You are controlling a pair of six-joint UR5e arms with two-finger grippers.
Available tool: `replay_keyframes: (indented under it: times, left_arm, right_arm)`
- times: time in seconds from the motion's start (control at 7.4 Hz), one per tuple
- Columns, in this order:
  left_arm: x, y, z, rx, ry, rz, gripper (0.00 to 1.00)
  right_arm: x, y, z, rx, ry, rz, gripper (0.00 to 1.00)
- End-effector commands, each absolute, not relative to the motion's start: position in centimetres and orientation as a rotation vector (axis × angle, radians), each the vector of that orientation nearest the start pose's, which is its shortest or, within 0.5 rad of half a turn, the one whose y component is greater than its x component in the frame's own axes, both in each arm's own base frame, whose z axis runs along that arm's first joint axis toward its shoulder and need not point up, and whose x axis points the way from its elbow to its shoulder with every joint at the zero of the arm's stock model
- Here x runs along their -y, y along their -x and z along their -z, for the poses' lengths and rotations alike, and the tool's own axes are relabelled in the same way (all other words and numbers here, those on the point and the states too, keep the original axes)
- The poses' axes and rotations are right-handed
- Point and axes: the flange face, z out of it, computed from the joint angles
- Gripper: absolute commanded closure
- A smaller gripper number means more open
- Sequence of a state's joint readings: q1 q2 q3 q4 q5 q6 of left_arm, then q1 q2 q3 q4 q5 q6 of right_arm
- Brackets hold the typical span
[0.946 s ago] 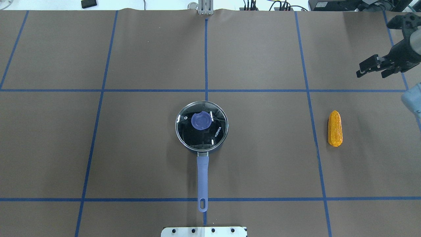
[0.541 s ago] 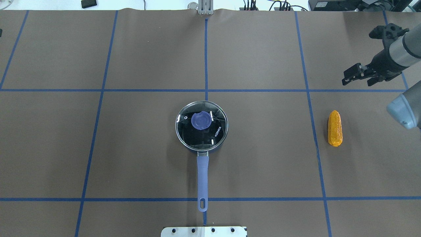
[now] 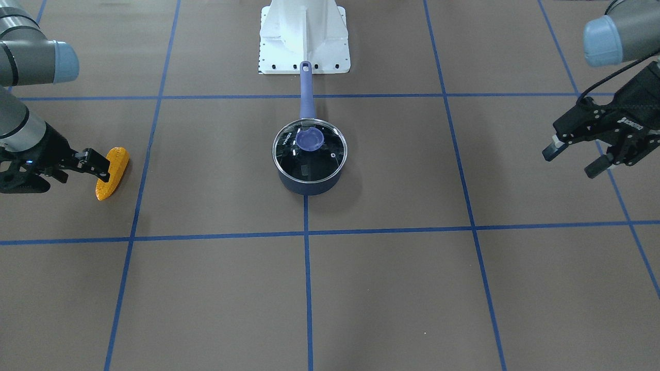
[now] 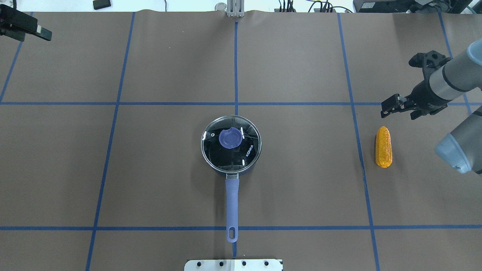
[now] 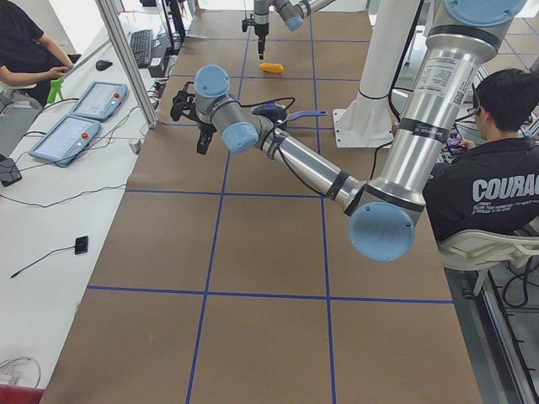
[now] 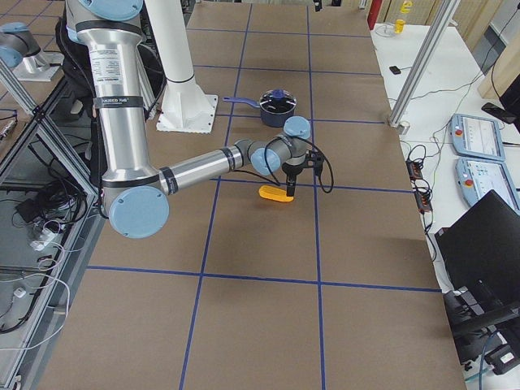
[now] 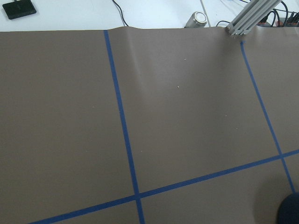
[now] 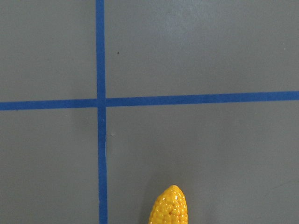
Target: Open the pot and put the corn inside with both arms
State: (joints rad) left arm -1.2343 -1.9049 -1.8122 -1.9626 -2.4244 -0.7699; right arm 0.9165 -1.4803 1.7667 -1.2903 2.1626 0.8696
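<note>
**Lid on, corn on the desk, both end effectors empty**

We note the pot [image 4: 232, 199] at the middle of the desk [image 4: 169, 180]. Its glass lid [image 4: 244, 150] is on and its handle points at the robot base. The corn [image 4: 383, 146] lies flat, well to the pot's right. The right end effector [image 4: 399, 113] hovers near the cob's tapered tip, its 2 fingers spread and holding nothing. The left end effector [image 3: 570, 162] is far off the pot, fingers parted and empty.

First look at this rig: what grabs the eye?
The dark pot sits at the centre of the table, glass lid still on. The bright corn lies on the robot's right, with the right gripper hovering near its far end; the left gripper hangs open far out on the left.
</note>
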Motion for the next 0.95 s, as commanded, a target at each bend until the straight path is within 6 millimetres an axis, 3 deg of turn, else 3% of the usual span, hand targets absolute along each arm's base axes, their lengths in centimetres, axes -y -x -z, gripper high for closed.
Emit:
replay_keyframes:
  times: [0.0,0.27,0.54,0.81]
  left_arm:
    - [55.4,-17.3,-26.0,-1.134,-0.332,-0.018,0.03]
    - [54.7,-19.7,-22.2,-1.098,-0.319,-0.021,0.03]
    - [54.2,-20.9,-21.3,-1.09,-0.31,-0.016,0.03]
    - [54.1,-21.7,-21.1,-1.08,-0.32,-0.017,0.03]
  right_arm:
    - [44.9,30.2,-50.7,0.727,-0.007,0.006,0.0]
    - [44.0,31.2,-51.4,0.709,-0.006,0.025,0.0]
    - [43.7,31.7,-51.8,0.699,-0.004,0.037,0.02]
    - [43.8,32.0,-51.5,0.708,-0.001,0.045,0.22]
